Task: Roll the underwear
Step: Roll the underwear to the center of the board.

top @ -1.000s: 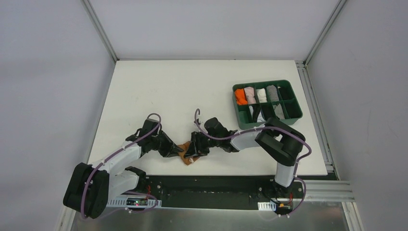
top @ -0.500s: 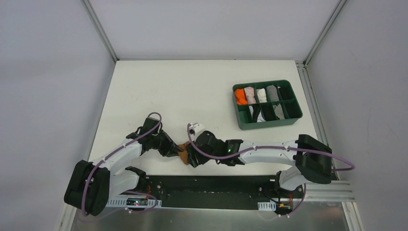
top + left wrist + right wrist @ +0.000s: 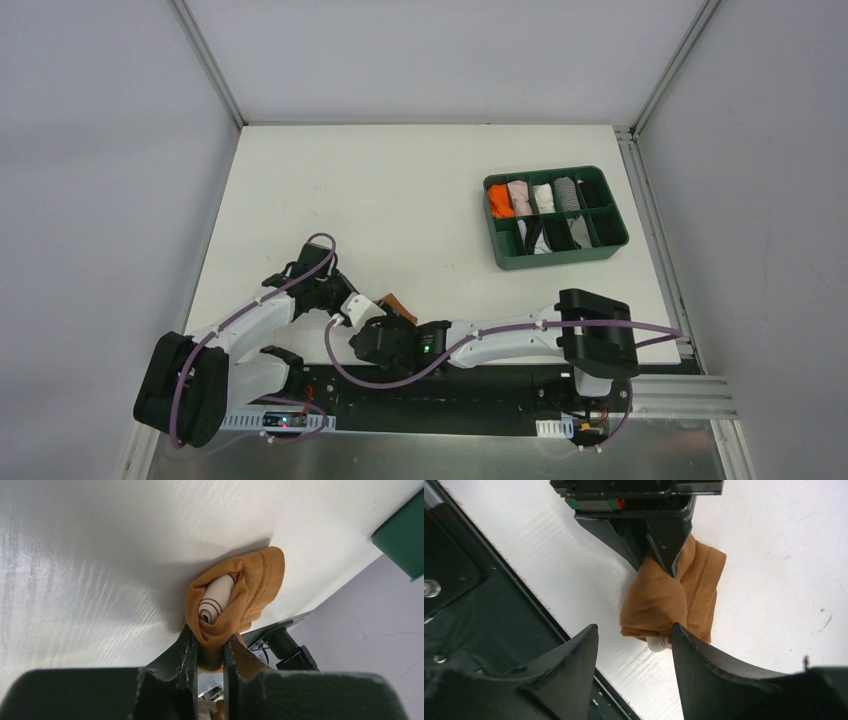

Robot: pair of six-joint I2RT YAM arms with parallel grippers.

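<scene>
The left arm (image 3: 262,318) reaches forward and rightward, with the left gripper (image 3: 210,647) pinched tight on the underwear (image 3: 260,580). The right arm (image 3: 500,340) stretches low toward the left, the right gripper (image 3: 634,630) spread wide, facing the left gripper.

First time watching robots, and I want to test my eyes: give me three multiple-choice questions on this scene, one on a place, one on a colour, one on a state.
1. Where is the tan underwear? A on the floor; B on the table near its front edge; C at the far left corner.
2. What colour is the roll at the left end of the green tray's far row? A blue; B yellow; C orange.
3. The left arm's jaws are: A shut on the underwear; B wide open; C out of view.
Answers: B, it lies by the arms' bases; C, bright orange shows there; A, the left wrist view shows them pinching the cloth.
</scene>
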